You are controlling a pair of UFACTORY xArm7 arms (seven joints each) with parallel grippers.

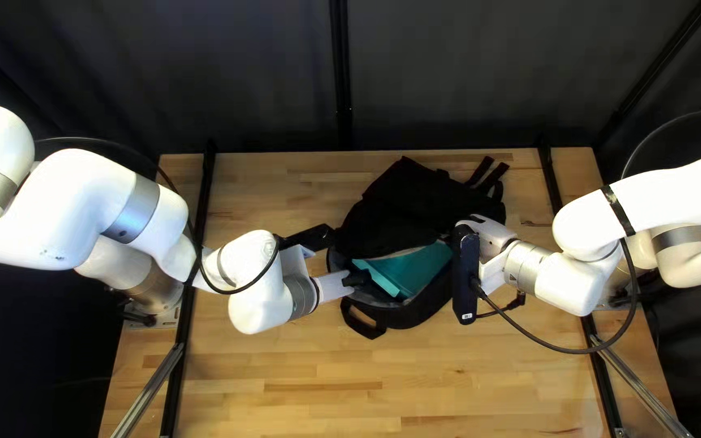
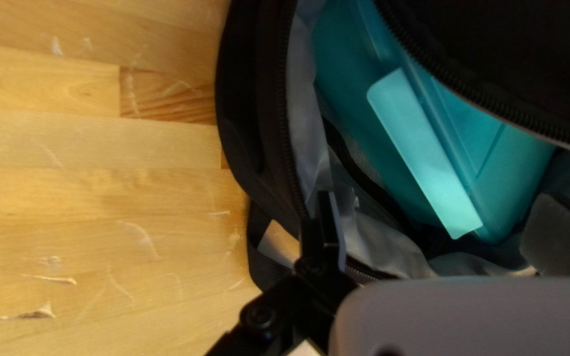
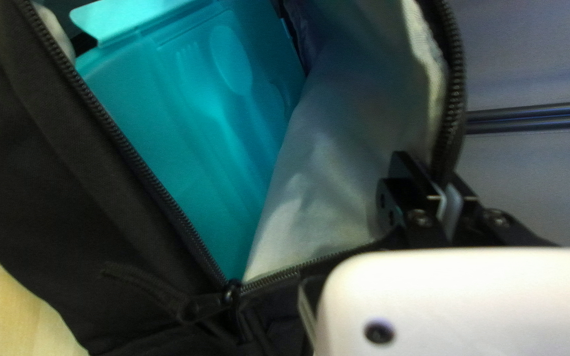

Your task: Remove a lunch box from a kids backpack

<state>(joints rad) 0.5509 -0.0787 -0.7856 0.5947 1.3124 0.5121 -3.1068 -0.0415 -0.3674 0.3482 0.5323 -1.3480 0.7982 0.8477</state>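
Top left view: teal lunch box point(image 1: 411, 272) inside black backpack point(image 1: 415, 207), left gripper point(image 1: 359, 277) at its nine o'clock, right gripper point(image 1: 490, 269) at three. Left wrist view: paler latch point(image 2: 423, 151); open or closed, I can't tell. Right wrist view: fingers clamped on flap edge point(image 3: 455, 86). Wooden table point(image 1: 285, 389); dark curtain point(image 1: 245, 81) at twelve.

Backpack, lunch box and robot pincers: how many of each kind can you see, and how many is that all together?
Backpack: 1
Lunch box: 1
Pincers: 2, the left pincer and the right pincer
Total: 4
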